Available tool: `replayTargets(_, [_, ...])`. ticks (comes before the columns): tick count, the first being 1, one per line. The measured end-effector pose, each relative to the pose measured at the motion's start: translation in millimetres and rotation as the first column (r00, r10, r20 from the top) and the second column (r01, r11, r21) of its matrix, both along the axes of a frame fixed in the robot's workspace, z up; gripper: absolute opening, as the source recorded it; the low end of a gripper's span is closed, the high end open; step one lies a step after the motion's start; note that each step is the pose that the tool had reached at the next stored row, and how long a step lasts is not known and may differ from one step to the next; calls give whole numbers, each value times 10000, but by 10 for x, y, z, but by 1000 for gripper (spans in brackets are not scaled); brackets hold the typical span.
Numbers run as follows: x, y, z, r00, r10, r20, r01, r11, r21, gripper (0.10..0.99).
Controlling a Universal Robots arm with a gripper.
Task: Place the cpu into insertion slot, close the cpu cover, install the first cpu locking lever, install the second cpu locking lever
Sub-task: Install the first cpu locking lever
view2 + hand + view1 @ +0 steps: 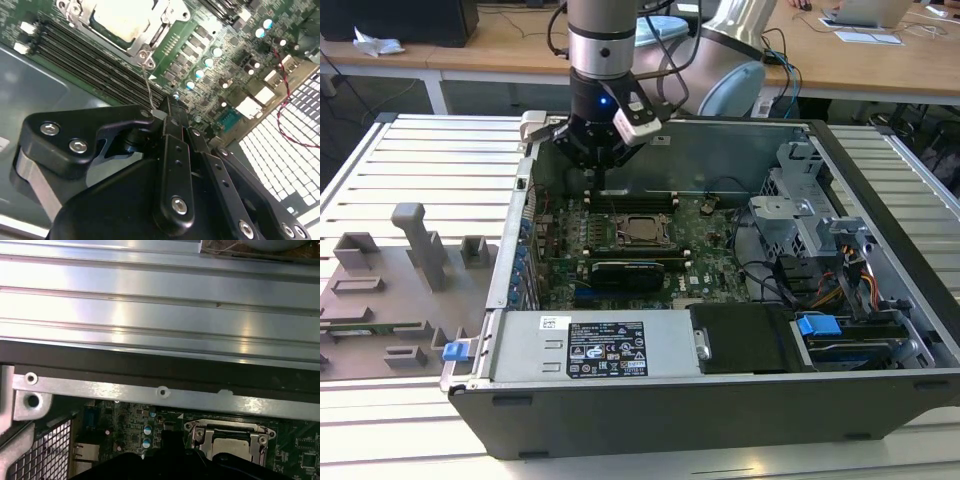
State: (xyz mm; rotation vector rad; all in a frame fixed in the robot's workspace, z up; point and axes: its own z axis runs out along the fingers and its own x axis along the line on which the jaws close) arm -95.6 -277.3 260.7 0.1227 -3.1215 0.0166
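I judge the step in hand to be a locking lever: it wants a steady sweep kept low, so the thin wire does not slip from the tips. My gripper (167, 112) is pinched shut on the locking lever (148, 85), a wire rod rising from the socket corner (second wrist view). The cpu (642, 228) sits in the insertion slot (200, 439), the cpu cover (159, 31) lying closed around it

black gripper (167, 112) | green motherboard (710, 245) | pale silver-grey cpu (125, 20) | silver-grey cpu cover (227, 432) | dark grey computer case (720, 410) | blue clip (818, 325) | pale ribbed table (430, 170)
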Motion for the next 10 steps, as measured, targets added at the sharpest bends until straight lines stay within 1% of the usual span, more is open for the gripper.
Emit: replayTargets(10, [184,0,-2,10000,-1,0,1,10000,0,106])
